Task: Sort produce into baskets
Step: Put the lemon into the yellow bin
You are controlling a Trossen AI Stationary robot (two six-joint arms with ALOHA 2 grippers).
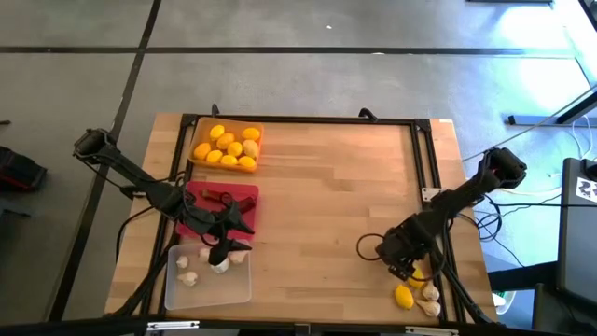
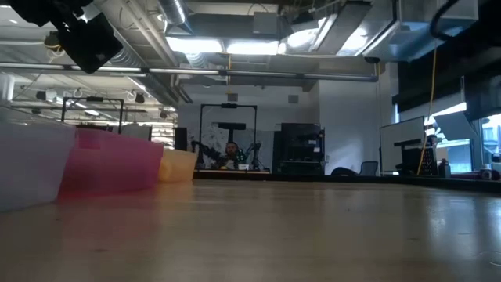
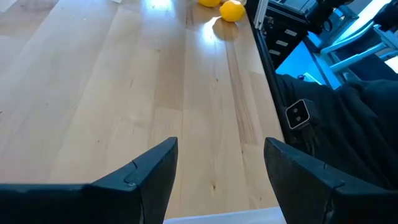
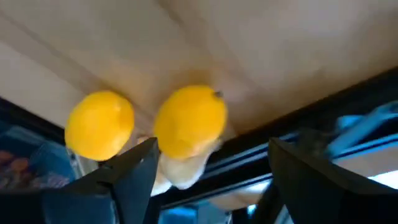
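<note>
The wooden surface (image 1: 326, 205) is being used as the landmark. At its far left corner, the orange basket (image 1: 227, 146) is being occupied by a heap of lemons (image 1: 229, 147). Just nearer along the left edge, the red basket (image 1: 207, 211) is being occupied by dark red chilli peppers (image 1: 220, 197). At the near left corner, the clear basket (image 1: 191, 289) is being occupied by garlic bulbs (image 1: 189, 277).

The left gripper (image 1: 230, 250) is being held over the line where the red and clear baskets meet, with its fingers (image 3: 146, 177) spread and nothing seen between them.

The right gripper (image 1: 410, 269) is being held low over the near right corner of the surface, beside the black frame rail. Its fingers (image 4: 134, 171) are being held apart, with a loose lemon (image 4: 189, 121) lying just ahead of them and a second lemon (image 4: 99, 124) beside it. A garlic bulb (image 4: 181, 169) is seen touching the first lemon.
</note>
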